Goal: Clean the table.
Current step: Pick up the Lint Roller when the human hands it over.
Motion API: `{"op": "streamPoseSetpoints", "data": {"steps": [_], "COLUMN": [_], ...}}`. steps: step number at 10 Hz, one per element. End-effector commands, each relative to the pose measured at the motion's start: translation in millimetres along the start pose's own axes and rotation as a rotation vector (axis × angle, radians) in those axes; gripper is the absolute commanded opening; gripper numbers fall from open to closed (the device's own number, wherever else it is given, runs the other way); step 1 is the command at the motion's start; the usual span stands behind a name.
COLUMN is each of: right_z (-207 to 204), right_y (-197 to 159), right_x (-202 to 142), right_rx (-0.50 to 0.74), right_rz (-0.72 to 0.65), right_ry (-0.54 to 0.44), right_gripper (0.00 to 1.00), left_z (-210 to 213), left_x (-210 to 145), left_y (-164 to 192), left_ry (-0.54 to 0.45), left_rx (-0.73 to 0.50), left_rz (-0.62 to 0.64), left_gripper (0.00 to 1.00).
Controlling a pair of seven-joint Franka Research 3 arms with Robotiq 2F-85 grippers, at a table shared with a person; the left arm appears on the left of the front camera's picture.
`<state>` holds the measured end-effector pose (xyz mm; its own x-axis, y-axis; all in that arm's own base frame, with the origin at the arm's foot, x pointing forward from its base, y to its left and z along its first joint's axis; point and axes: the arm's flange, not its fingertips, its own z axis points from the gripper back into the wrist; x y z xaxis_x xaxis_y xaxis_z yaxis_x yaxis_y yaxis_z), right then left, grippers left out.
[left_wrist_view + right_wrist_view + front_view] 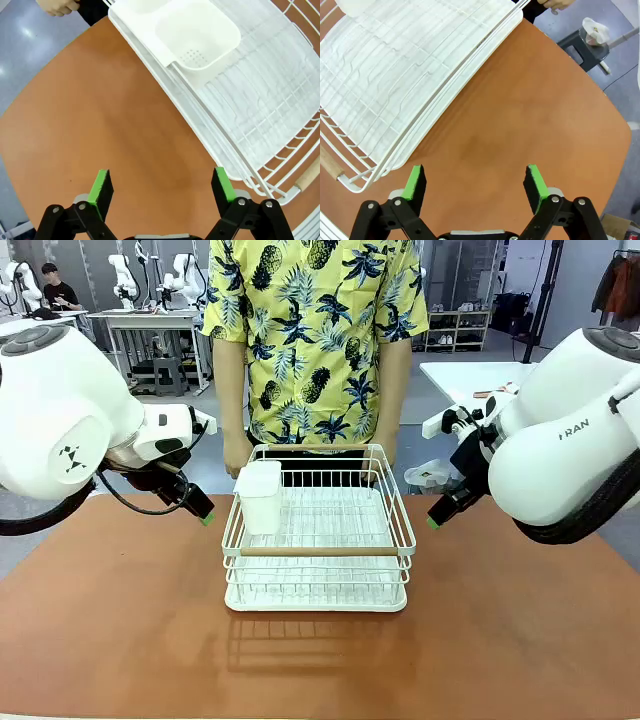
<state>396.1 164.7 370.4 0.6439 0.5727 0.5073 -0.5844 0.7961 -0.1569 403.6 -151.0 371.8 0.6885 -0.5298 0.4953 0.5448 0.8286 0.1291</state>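
Observation:
The reddish-brown table carries a white wire dish rack at its middle, with a white plastic cup holder hung on its left side and a wooden handle bar along the front. A person in a yellow pineapple shirt stands at the far edge with both hands hanging beside the rack's back corners. My left gripper hovers open left of the rack; its green fingertips frame bare table beside the rack. My right gripper hovers open right of the rack, over bare table.
Grey floor lies beyond the table's rounded far corners. A stool with a plastic bag stands off the far right corner. White tables and other equipment stand in the background behind the person.

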Motion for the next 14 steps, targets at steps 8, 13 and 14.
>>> {"op": "streamPoseSetpoints", "data": {"steps": [8,13,14], "right_z": [0.0,53.0,80.5], "right_y": [0.0,-35.6,-60.7], "right_x": [0.0,31.5,41.9], "right_rx": [0.000,0.063,0.237], "right_rz": [0.000,-0.113,-0.222], "right_ry": [0.000,-0.025,0.007], "right_gripper": [1.00,1.00,1.00], "left_z": [0.0,54.9,81.1], "left_x": [0.1,29.5,33.8], "left_y": [-0.2,34.1,62.9], "left_ry": [0.000,0.052,0.056], "left_rx": [0.000,-0.287,-0.475], "left_rz": [0.000,0.113,0.223], "left_gripper": [1.00,1.00,1.00]}}
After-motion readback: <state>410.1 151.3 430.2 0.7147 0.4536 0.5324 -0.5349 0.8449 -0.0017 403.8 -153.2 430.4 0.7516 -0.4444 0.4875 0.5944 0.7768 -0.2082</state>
